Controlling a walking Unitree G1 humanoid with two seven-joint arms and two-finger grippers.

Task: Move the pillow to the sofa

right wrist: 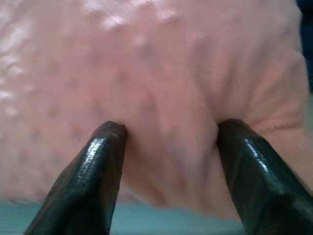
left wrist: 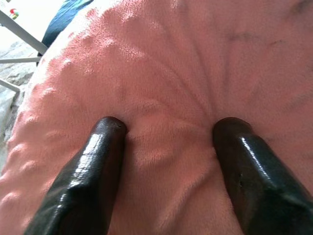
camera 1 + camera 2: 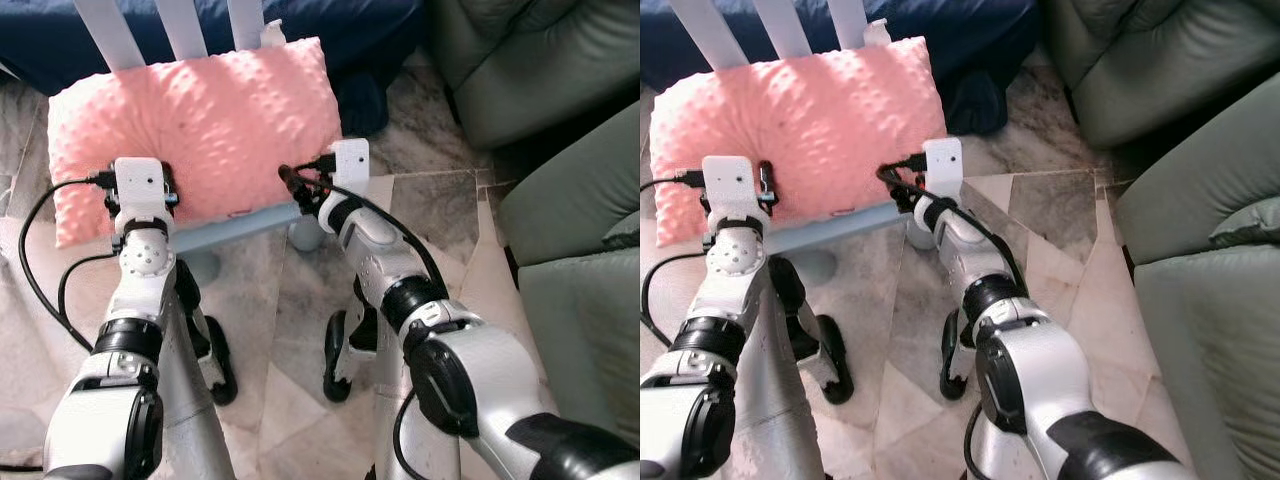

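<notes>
- The pink bumpy pillow (image 3: 200,125) lies on a pale blue chair (image 3: 240,225).
- The left gripper (image 2: 168,129) and right gripper (image 1: 168,129) each pinch its soft cloth (fingers pressed in).
- Green sofa (image 3: 560,150) stands nearby on the marble floor (image 3: 300,340).

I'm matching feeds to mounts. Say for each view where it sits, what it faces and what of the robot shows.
Left eye and right eye views: on the head, facing down at the pillow on a chair; both arms show.
Left wrist view: along the left gripper, fingers pressed into the pillow.
Right wrist view: along the right gripper, likewise.
All share the pillow.
</notes>
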